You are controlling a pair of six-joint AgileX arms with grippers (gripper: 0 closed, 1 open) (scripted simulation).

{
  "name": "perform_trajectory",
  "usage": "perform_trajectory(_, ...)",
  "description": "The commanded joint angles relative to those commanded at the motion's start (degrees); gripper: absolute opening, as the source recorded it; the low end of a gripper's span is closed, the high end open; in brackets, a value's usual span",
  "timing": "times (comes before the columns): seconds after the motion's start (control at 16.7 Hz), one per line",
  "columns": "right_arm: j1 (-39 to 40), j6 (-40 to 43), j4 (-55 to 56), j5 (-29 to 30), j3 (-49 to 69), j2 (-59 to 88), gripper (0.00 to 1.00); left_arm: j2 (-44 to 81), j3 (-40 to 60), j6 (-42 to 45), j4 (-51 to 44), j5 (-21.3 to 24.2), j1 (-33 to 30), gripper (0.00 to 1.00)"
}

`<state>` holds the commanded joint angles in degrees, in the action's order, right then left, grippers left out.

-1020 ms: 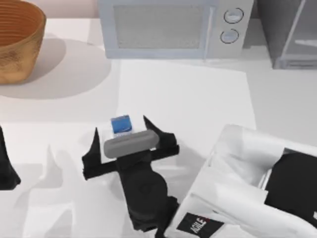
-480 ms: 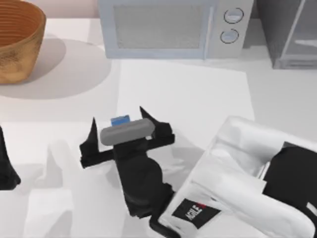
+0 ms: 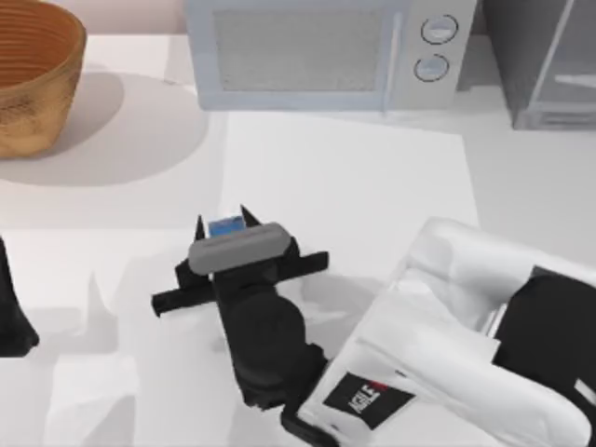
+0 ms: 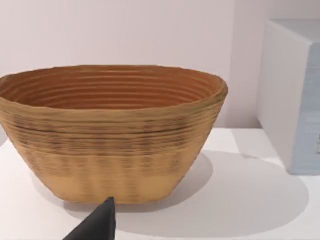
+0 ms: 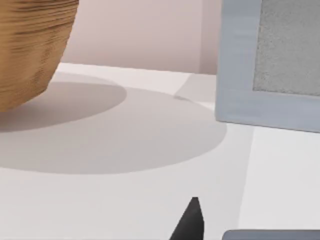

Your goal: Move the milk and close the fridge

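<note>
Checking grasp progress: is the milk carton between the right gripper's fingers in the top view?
Yes, the milk sits between the two dark fingers of the right gripper, near the table's middle.

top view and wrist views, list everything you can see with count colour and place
milk: one, blue carton with white band, table centre, between the right gripper's fingers
microwave: one, white, two round knobs, back centre
fridge: one, grey, back right corner
basket: one, woven brown, back left
table: one, white
left gripper: one, black, at the table's left edge, parked
right gripper: one, black, centre, closed in around the milk
</note>
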<state>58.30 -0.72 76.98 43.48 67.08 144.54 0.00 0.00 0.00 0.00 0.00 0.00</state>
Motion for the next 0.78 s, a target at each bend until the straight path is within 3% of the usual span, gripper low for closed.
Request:
perform_trajectory(0.24,0.0,0.0,0.0,0.0,0.0,0.0,0.02,0.0,0.0,0.0,0.0,0.0,0.0,1.0)
perform_trajectory(0.78,0.14,-0.02,-0.04,0.01,-0.09,-0.17,0.0,0.0,0.0,0.0,0.0,0.0,0.0,1.0)
